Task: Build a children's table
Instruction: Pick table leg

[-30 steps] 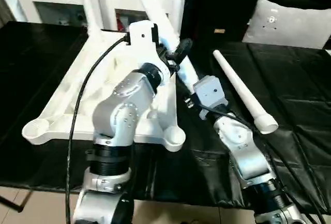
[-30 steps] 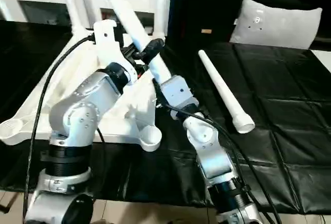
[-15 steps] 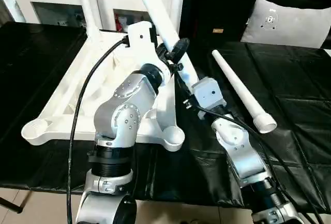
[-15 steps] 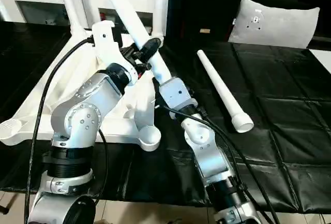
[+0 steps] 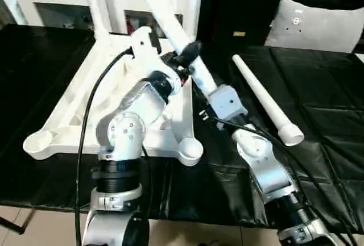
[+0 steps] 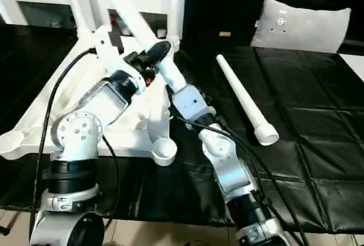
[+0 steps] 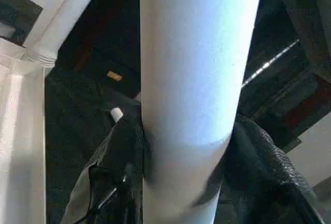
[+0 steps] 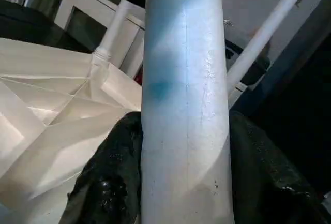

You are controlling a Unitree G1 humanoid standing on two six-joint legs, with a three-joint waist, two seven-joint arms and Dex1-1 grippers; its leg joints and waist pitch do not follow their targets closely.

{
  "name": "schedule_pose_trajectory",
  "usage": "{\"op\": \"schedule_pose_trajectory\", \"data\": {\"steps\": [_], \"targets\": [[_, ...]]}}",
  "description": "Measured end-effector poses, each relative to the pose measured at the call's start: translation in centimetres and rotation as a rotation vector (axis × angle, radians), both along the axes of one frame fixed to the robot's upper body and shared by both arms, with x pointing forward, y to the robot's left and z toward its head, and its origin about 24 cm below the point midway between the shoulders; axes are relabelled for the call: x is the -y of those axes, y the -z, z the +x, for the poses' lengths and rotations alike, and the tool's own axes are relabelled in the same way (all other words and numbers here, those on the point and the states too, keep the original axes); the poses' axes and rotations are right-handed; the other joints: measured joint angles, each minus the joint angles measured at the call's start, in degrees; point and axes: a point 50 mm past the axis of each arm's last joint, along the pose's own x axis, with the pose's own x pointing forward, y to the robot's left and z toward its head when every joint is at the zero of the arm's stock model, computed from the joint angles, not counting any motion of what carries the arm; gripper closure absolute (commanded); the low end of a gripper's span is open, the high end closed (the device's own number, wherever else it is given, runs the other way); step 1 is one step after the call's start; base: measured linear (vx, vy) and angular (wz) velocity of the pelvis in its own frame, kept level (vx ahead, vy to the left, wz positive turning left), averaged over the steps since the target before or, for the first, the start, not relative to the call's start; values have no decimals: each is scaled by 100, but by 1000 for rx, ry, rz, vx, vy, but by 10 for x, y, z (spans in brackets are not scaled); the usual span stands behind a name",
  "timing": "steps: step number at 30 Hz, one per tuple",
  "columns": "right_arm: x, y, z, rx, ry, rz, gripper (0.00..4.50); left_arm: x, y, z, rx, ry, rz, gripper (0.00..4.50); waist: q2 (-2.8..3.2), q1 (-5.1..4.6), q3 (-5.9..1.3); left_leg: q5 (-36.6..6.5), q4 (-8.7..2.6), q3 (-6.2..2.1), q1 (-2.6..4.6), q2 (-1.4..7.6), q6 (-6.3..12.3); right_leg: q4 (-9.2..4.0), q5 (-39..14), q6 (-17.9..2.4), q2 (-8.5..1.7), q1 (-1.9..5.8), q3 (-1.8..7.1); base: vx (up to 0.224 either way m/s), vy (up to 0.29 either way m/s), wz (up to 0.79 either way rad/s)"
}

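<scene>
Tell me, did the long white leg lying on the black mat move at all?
No. The loose leg lies in the same place on the black mat, just right of the tabletop.

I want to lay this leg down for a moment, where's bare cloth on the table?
Free: the black cloth right of the loose leg, short of the pillow-like bag, and the strip left of the tabletop. Crowded: between tabletop and loose leg, where both hands, left and right, grip the held leg.
</scene>
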Motion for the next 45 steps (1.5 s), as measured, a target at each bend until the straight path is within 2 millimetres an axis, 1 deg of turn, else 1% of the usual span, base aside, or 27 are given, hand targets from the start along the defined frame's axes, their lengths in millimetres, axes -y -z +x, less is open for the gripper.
{"op": "schedule_pose_trajectory", "data": {"steps": [3, 5, 6, 7, 8, 10, 12, 14, 15, 16, 17, 18, 19, 20, 22, 23, 24, 25, 27, 28, 30, 33, 35, 36, 39, 42, 45], "targets": [[0, 0, 0, 0, 2, -3, 260, 0, 0, 0, -2, -1, 0, 264, 0, -1, 0, 0, 1, 0, -1, 0, 0, 0, 0, 0, 0, 0, 0, 0, 0, 0], [0, 0, 0, -4, -2, 7, 260, 4, -1, 0, 15, -2, 29, 264, 0, 0, 0, 0, 0, 0, -1, 0, 0, 0, 0, 0, 0, 0, 0, 0, 0, 0], [0, 0, 0, -11, -8, 21, 225, 6, -1, -1, 28, -8, 44, 264, 0, -2, 0, 0, 0, 0, 0, 0, 0, 0, 0, 1, 0, 0, 0, 0, 0, 0], [1, 0, 0, -14, -11, 29, 204, 7, -2, -1, 37, -12, 57, 264, 0, -3, 0, 0, 0, 0, 0, 0, 0, 0, 0, 1, 0, 0, 0, 0, 0, 0], [0, -1, 0, -18, -17, 37, 204, 8, -2, -1, 51, -18, 78, 264, 0, -3, 0, 0, 0, 0, -1, 0, 0, 0, 0, 1, 0, 0, 0, 0, 0, 0], [0, -1, 0, -25, -27, 44, 177, 10, -4, -1, 75, -22, 104, 265, 0, -3, 0, 0, 0, 0, 0, 0, 0, 0, 1, 1, 0, 0, 1, 0, 0, 0], [0, 0, 0, -32, -41, 51, 162, 10, -4, -1, 83, -28, 115, 266, 0, -4, 0, 0, 0, 0, 0, 0, 0, 1, 1, 1, 0, 0, 1, 0, 0, 0], [0, 0, 0, -38, -53, 53, 155, 7, -4, 1, 86, -38, 125, 267, 0, -6, 0, 0, 0, 0, 1, 1, 0, 1, 2, 0, 0, 0, 1, 0, 0, 0], [-1, -1, -1, -37, -59, 55, 132, 5, -4, 2, 89, -48, 135, 268, 0, -11, 0, 0, 0, 0, 2, 1, 0, 2, 3, 0, 0, 0, 2, 0, 0, 0], [-1, -1, -1, -34, -72, 61, 125, 2, -3, 4, 95, -57, 152, 268, 0, -16, 0, 0, 0, 0, 3, 1, 0, 2, 3, 0, 1, 0, 1, 0, 0, 0], [-2, -2, -2, -27, -88, 64, 125, -2, -2, 7, 96, -71, 168, 268, 0, -23, 0, 1, 0, 0, 4, 2, 0, 2, 4, -1, 3, 0, 1, 0, 0, 0], [-2, -3, -5, -34, -106, 103, 110, -8, -3, 10, 105, -85, 196, 268, 0, -23, 0, 1, -1, -1, 6, 3, 0, 3, 5, 0, 4, 0, 0, 0, 0, 0], [-1, -3, -6, -39, -123, 127, 110, -13, -3, 12, 111, -94, 214, 268, 1, -21, 0, 1, -1, -1, 7, 3, 0, 3, 5, 0, 4, 0, 1, 0, 0, 0], [-1, -4, -8, -41, -140, 147, 99, -17, -4, 14, 118, -96, 229, 268, 1, -19, 0, 1, -1, -1, 6, 3, 0, 3, 5, -1, 3, 0, 1, 0, 0, 0], [0, -9, -13, -34, -186, 192, 81, -25, -4, 15, 138, -81, 263, 268, 1, -2, 0, 0, -1, -1, 4, 1, 1, 0, 5, -1, 2, 0, 2, 0, 0, 0], [1, -12, -14, -26, -204, 210, 81, -28, -4, 15, 146, -67, 280, 268, 0, 5, 0, 0, 0, 0, 4, 1, 2, 0, 5, -1, 1, 0, 3, 0, 0, 0], [3, -19, -16, -16, -223, 244, 67, -31, -4, 15, 153, -50, 304, 268, 0, 18, 0, -1, 0, 0, 2, 1, 2, 0, 5, -1, 0, 0, 3, 0, 0, 0], [5, -24, -16, -30, -240, 294, 67, -35, -4, 16, 156, -31, 320, 268, 0, 25, 0, -1, 0, 0, 3, 0, 3, 1, 5, -1, -1, 0, 3, 0, 0, 0], [18, -33, -15, -117, -276, 401, 42, -42, -2, 16, 147, 38, 333, 268, 0, 39, 0, 1, 0, 0, 10, 0, 5, 2, 6, -2, -1, 8, 4, 0, 0, 0], [24, -34, -14, -159, -283, 416, 36, -45, -2, 17, 139, 58, 329, 268, 0, 40, 0, 1, 1, 1, 15, -1, 5, 2, 6, -3, -2, 14, 5, 0, 0, 0], [35, -28, -12, -271, -296, 456, 34, -51, -4, 18, 134, 84, 313, 268, 0, 36, 0, 2, 4, 1, 15, -2, 5, 2, 10, -6, -2, 14, 4, 0, 0, 0], [39, -22, -13, -444, -390, 508, 34, -53, -10, 18, 129, 166, 274, 268, 1, 40, 0, 3, 3, 1, 19, 0, 4, 9, 11, -7, -2, 14, 3, 0, 0, 0], [46, -23, -10, -542, -425, 556, 34, -55, -14, 18, 125, 226, 248, 268, 1, 39, 0, 6, 4, 1, 18, -1, 4, 10, 13, -9, -1, 13, 3, 0, 0, 0], [53, -26, -8, -581, -431, 578, 34, -56, -17, 18, 127, 259, 225, 268, 1, 42, 0, 6, 6, 1, 18, -2, 4, 10, 13, -9, -2, 13, 3, 0, 0, 0], [64, -33, -7, -624, -470, 646, 34, -61, -27, 16, 150, 320, 186, 268, -3, 66, 1, 6, 5, 1, 16, 0, 4, 8, 12, -8, -1, 12, 1, 0, 0, 0], [68, -38, -6, -649, -517, 738, 34, -60, -35, 13, 178, 389, 171, 268, -3, 112, 1, 6, 3, 3, 15, 0, 4, 5, 12, -8, -3, 11, 2, 0, 0, 0], [72, -48, -3, -642, -540, 792, 34, -60, -35, 12, 181, 433, 183, 268, -3, 159, 1, 6, 3, 5, 15, 0, 4, 5, 12, -8, -4, 11, 2, 0, 0, 0]]}}
